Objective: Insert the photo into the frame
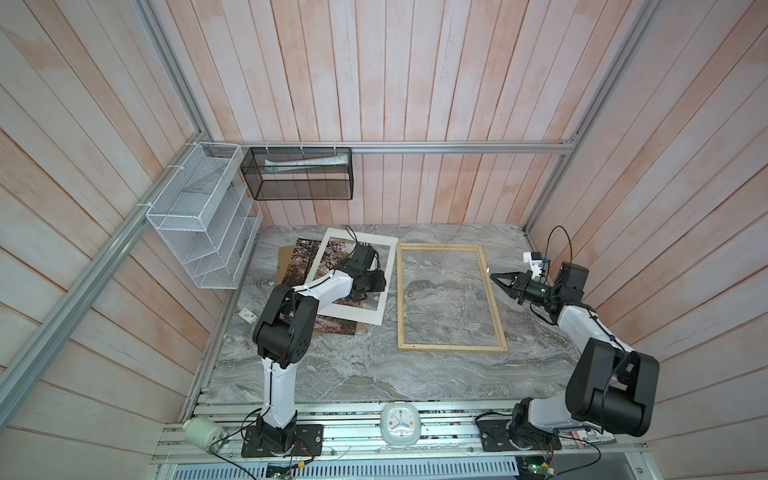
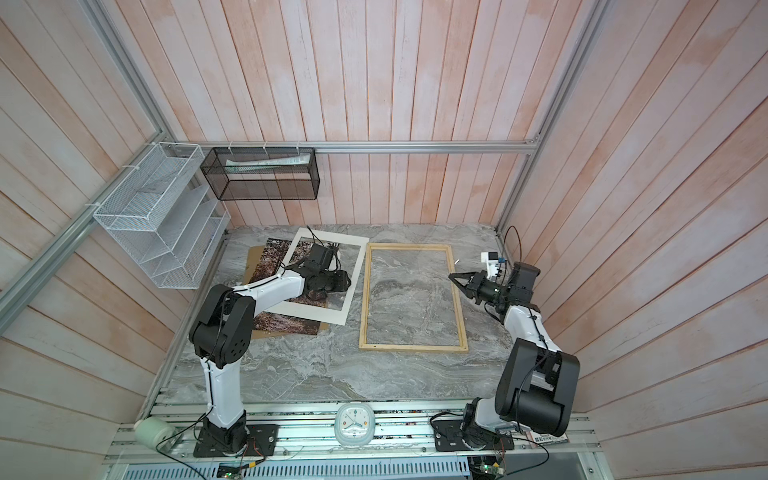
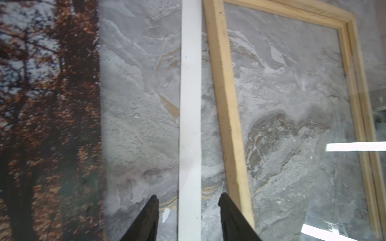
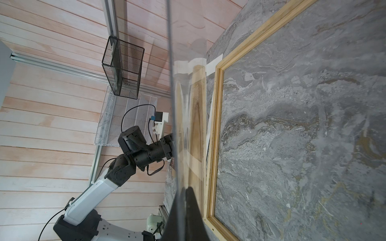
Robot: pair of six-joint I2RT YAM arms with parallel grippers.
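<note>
The photo [image 1: 300, 257] of an autumn forest lies at the left on a brown backing board [image 1: 285, 254], partly under a white mat [image 1: 358, 237]. In the left wrist view the photo [image 3: 41, 104] sits beside bare table. My left gripper [image 3: 189, 198] is open, its jaws standing either side of the mat's [image 3: 190, 83] strip; in both top views this gripper [image 1: 376, 284] [image 2: 343, 282] hovers over the mat. The frame [image 1: 400, 299] [image 2: 364, 299] [image 3: 225, 104] [image 4: 213, 146] of pale wood lies flat mid-table. My right gripper [image 1: 493, 275] [image 2: 451, 276] [image 4: 186, 188] is shut on a clear sheet [image 4: 173, 104] at the frame's right side.
A white wire rack [image 1: 199, 232] and a black mesh basket [image 1: 297, 174] hang on the walls at the back left. A clock [image 1: 401, 424] stands on the front rail. A small white item [image 1: 248, 316] lies at the table's left edge.
</note>
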